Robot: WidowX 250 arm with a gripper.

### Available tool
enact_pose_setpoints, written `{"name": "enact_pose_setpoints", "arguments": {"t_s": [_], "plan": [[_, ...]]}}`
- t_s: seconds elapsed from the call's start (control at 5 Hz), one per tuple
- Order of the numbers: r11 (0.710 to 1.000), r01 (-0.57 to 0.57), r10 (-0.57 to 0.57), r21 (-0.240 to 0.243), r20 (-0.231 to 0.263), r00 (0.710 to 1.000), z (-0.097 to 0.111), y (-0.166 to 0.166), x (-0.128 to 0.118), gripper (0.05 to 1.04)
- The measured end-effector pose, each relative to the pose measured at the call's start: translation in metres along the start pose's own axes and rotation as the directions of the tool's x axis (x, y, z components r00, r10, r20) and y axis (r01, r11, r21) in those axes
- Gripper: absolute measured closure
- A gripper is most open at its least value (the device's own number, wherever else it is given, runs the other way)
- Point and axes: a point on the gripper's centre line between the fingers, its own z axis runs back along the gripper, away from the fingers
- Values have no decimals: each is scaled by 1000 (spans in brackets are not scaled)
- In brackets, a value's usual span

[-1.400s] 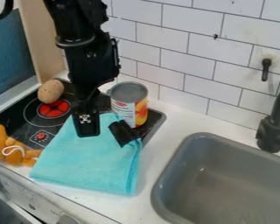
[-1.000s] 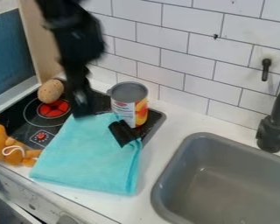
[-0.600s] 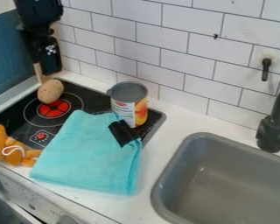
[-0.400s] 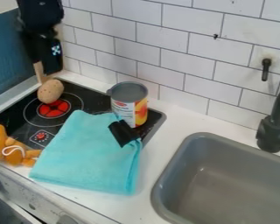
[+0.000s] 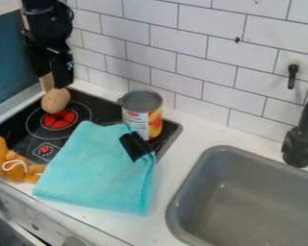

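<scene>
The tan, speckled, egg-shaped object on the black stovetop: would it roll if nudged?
Quite possibly: the tan, speckled, egg-shaped object has rounded sides with no flat face showing. Its even, crease-free outline suggests it's stiff rather than floppy.

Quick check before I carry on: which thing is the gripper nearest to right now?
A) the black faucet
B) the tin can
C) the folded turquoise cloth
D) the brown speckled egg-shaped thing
D: the gripper is at the upper left, just above the brown speckled egg-shaped thing.
</scene>
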Motion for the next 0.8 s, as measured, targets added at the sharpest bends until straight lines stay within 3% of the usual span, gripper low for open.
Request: {"name": "enact_pose_setpoints", "arguments": {"t_s": [0.2, 0.4, 0.8], "plan": [[998, -61, 62, 32, -31, 998, -16, 8, 0, 83], [990, -130, 132, 61, -30, 991, -22, 17, 7, 83], [978, -201, 206, 60, -71, 976, -46, 28, 21, 83]]}}
